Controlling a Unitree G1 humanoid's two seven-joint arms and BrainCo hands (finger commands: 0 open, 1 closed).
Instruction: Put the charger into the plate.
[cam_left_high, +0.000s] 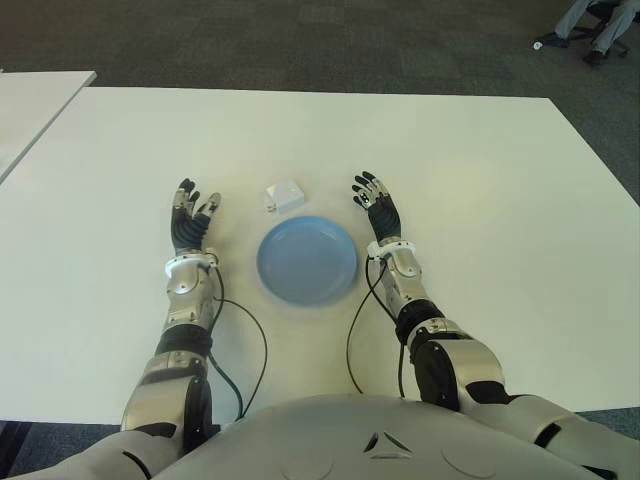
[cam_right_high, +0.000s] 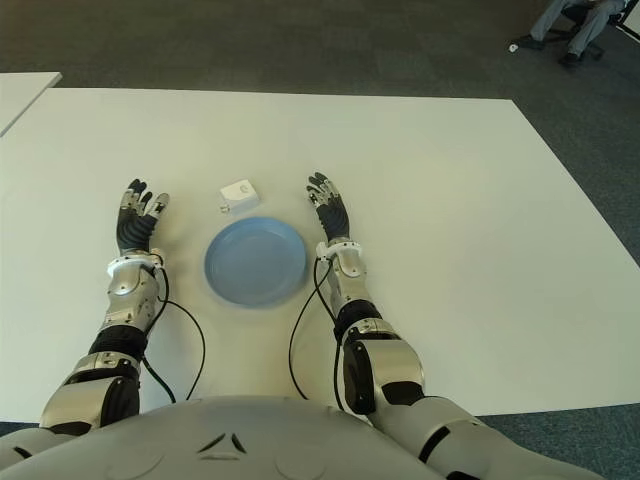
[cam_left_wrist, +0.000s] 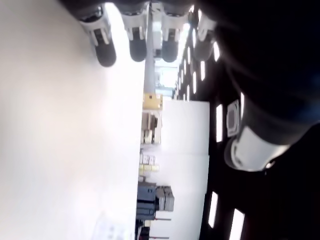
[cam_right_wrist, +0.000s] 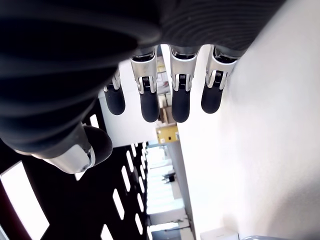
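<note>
Charger (cam_left_high: 283, 196) sits beyond the plate (cam_left_high: 307, 261) — faintly seen at the bottom edge of the left wrist view; both hands' fingers (cam_right_wrist: 180, 105) spread, empty.

Even bright light; soft shadows; wrist views glare-washed, perhaps blurred.

plate (cam_left_high: 307, 262) plain light blue; charger (cam_left_high: 282, 196) white; table (cam_left_high: 480, 200) off-white; both hands black-fingered, silver wrists; carpet (cam_left_high: 300, 45) past table's far edge dark grey, speckled
</note>
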